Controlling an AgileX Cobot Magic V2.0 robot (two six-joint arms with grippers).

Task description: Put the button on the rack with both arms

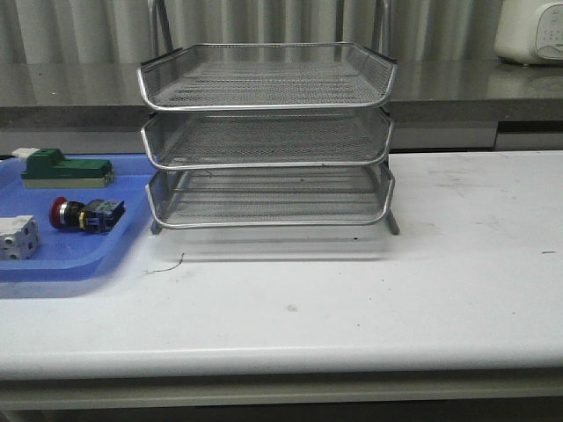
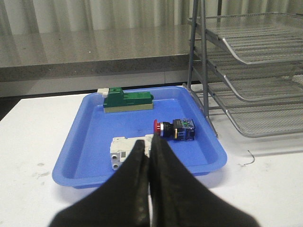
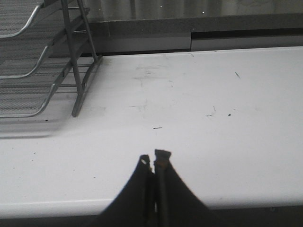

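The button [image 1: 85, 214], with red head and black body, lies on its side in the blue tray [image 1: 62, 264] at the left of the table; it also shows in the left wrist view [image 2: 175, 129]. The silver three-tier wire rack [image 1: 268, 132] stands at the table's middle back, and shows in the left wrist view [image 2: 255, 71] and the right wrist view [image 3: 33, 61]. My left gripper [image 2: 148, 142] is shut and empty, held short of the tray's near edge. My right gripper [image 3: 154, 158] is shut and empty over bare table, right of the rack. Neither arm shows in the front view.
In the blue tray [image 2: 75, 156] also lie a green block with a white end [image 1: 66, 168] and a white cube-like part [image 1: 18, 237]. A grey counter ledge [image 1: 475, 83] runs behind the table. A white appliance [image 1: 530, 31] stands at the back right.
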